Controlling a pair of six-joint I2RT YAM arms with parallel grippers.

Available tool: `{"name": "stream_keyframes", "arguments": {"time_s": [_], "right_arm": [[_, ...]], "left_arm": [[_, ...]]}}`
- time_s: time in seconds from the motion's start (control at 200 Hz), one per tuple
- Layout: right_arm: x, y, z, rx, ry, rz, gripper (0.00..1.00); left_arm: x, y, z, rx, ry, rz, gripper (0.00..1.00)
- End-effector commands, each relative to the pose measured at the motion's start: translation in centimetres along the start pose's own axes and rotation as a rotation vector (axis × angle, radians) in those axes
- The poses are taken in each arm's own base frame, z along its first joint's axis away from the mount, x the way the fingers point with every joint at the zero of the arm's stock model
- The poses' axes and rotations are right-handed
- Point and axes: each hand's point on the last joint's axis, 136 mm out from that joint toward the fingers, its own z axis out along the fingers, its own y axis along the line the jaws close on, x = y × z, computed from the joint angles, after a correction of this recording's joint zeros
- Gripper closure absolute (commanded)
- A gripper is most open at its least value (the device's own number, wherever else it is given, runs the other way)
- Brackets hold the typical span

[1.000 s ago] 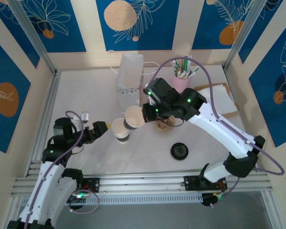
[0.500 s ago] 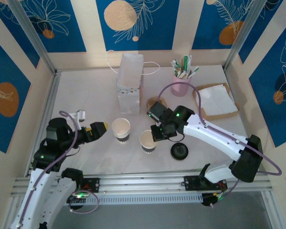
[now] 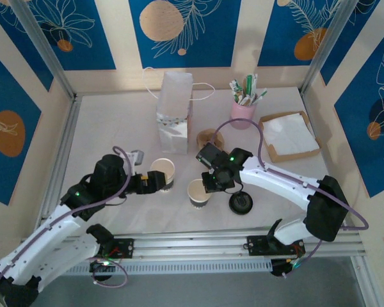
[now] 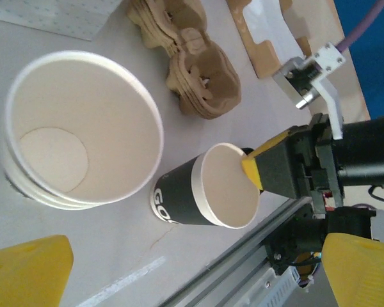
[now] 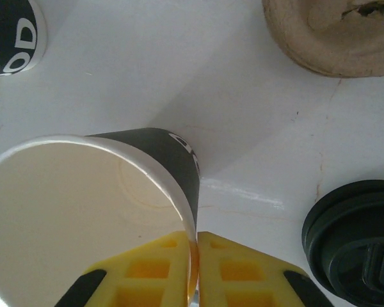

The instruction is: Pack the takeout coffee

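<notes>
- Right wrist view: the right claw (image 5: 196, 256) is almost closed. Its yellow fingers (image 5: 243, 275) pinch the wall of the cup (image 5: 157, 150) at the rim, one inside and one outside.
- The cup appears to stand upright on the table (image 5: 243, 96), toward the near edge. It has no cover and looks empty, so the takeout coffee is not yet assembled.
- The lid (image 5: 355, 236) lies flat just beside the cup, on its right, not touching it.
- The left claw (image 4: 195, 256) is spread wide and holds nothing. It points past the stack (image 4: 83, 128) of spare cups, which stands left of the cup.
- Handling, as a judgement:
  - The cup is thin paper, light and easy to tip or dent.
  - The rolled rim is its stiffest part, so a light pinch there should suit while it is bare.
  - Once lidded, a hold around the dark band looks safer, since a squeeze up high could pop the lid.
- Farther back sit the pulp carrier (image 3: 208, 137) and the white bag (image 3: 175, 109), well apart from the cup.
</notes>
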Motion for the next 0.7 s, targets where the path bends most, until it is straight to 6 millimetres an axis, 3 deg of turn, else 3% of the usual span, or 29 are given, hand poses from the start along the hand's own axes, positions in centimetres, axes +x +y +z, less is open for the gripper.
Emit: {"name": "stream_keyframes", "arguments": {"time_s": [0.0,0.2,0.385,0.43,0.485,0.695], "right_arm": [[0.2,0.1,0.4,-0.018,0.013,0.030,0.72],[0.4,-0.1,-1.2,-0.029,-0.013,0.028,0.52],[1.3,-2.1,-3.5,0.003,-0.063,0.055,0.24],[1.8,-3.0,-4.0,0.018,-0.074,0.069,0.11],[2.2,-4.0,-4.3,0.034,-0.082,0.091,0.02],[3.8,-8.5,-4.2,0.082,-0.100,0.236,0.01]], "left_arm": [[-2.2,-2.1,-0.3,0.011,-0.088,0.064,0.00],[-1.4,-3.6,1.0,0.002,-0.056,0.125,0.00],[-0.9,-5.2,1.6,-0.004,-0.045,0.189,0.00],[-0.6,-5.5,1.9,-0.007,-0.034,0.201,0.00],[-0.3,-5.9,2.4,-0.009,-0.021,0.215,0.00],[1.0,-7.5,4.5,0.004,0.033,0.262,0.00]]}}
